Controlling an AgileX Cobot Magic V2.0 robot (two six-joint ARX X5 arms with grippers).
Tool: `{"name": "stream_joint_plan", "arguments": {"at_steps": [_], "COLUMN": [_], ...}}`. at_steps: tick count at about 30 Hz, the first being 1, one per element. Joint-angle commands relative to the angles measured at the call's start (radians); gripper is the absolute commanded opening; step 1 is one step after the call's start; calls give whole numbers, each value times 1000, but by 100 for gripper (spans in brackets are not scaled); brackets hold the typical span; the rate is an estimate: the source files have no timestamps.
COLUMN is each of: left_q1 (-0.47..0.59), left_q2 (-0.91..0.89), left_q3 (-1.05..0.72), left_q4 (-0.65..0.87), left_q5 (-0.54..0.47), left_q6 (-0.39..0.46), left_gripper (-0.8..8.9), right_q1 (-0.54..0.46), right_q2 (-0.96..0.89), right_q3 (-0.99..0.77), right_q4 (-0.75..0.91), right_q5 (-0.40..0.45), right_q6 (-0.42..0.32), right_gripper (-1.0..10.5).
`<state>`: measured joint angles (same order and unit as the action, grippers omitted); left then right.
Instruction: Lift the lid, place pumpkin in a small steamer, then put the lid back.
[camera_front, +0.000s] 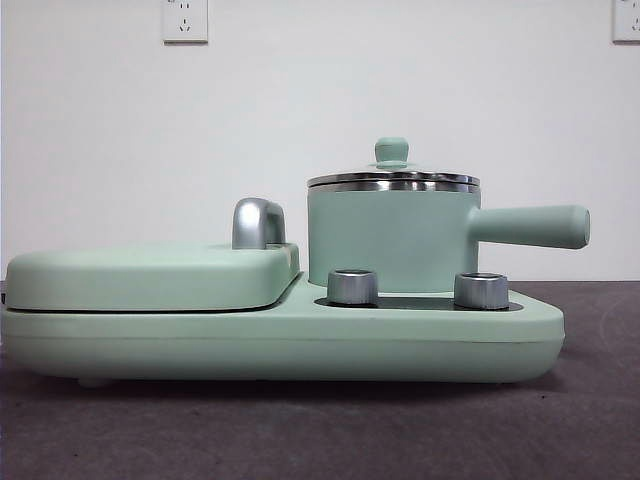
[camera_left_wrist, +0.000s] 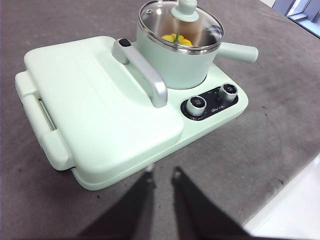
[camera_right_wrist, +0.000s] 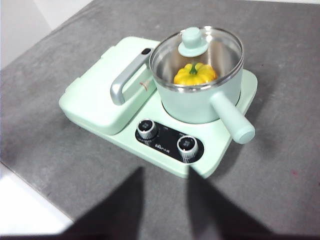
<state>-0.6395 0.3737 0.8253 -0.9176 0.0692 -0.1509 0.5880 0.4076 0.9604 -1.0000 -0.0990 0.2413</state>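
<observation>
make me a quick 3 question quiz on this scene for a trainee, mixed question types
1. True or false: the lid sits on the small steamer.
2. Where is the pumpkin? A) on the table B) inside the small steamer C) on the flat cover
3. Fill in: both hands hang above the table holding ____.

Key
1. True: the lid closes the steamer's rim.
2. B: it shows through the glass in both wrist views.
3. Nothing: the left hand and right hand are both open and clear of the cooker base.
</observation>
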Motion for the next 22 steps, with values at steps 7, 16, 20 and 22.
{"name": "stream_joint_plan", "arguments": {"at_steps": [7,16,20,22], "left_q1": [-6,35,171,264], "left_q2": [4,-18,-86,-140], "left_q3": [11,-58,-188,-277], "left_q4": [21,103,231,314], "left_q5": [-2,-2,2,1], "left_q6": [-4,-4,-3,7], "left_gripper": [6,6,6,6], "right_q1": [5,5,5,5], "right_q2": [2,2,2,2], "right_q3": [12,12,12,12], "right_q4": [29,29,29,29], "right_q5": [-2,-2,-2,-2], "right_q6": [13,13,13,13], "right_gripper": [43,43,43,43]}}
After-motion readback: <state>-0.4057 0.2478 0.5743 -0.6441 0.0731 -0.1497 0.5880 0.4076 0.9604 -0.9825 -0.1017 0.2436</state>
